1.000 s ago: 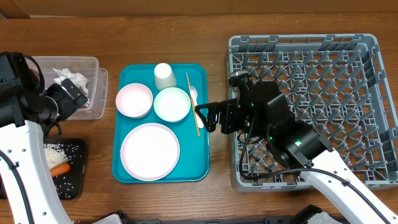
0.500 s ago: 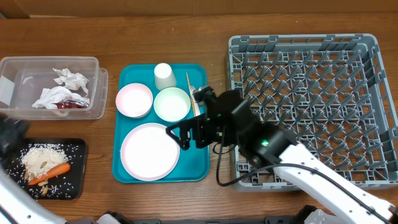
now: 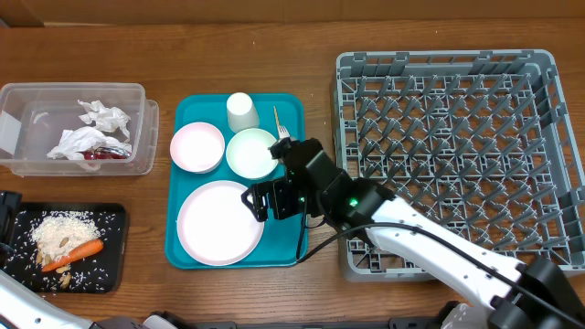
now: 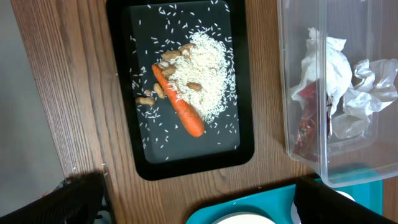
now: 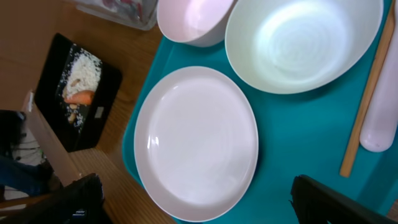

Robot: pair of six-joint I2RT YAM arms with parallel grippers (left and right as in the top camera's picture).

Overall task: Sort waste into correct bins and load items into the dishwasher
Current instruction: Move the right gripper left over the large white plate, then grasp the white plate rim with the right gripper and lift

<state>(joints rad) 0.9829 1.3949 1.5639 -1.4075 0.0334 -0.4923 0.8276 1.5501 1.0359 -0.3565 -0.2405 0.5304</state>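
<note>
The large white plate (image 3: 219,222) lies on the teal tray (image 3: 291,239) with a pink bowl (image 3: 196,146), a pale bowl (image 3: 251,153), a cup (image 3: 241,111), a fork (image 3: 283,134) and a wooden stick (image 3: 277,117). My right gripper (image 5: 205,202) hangs open and empty over the plate's (image 5: 196,140) right edge. The clear tub (image 3: 18,100) holds napkins (image 3: 96,117) and a red wrapper (image 3: 105,153). Rice (image 4: 205,68) and a carrot (image 4: 180,106) lie in the black tray (image 4: 143,37). My left gripper (image 4: 205,205) is open and empty, above the left side of the black tray.
The grey dish rack (image 3: 457,155) fills the right side of the table, with nothing in it. Peanuts (image 4: 149,99) lie beside the carrot. My right arm stretches from the lower right across the rack's near left corner.
My right gripper has moved left from the rack's edge to above the large plate. My left arm has drawn back from the tub toward the lower left, uncovering the tub and black tray.
</note>
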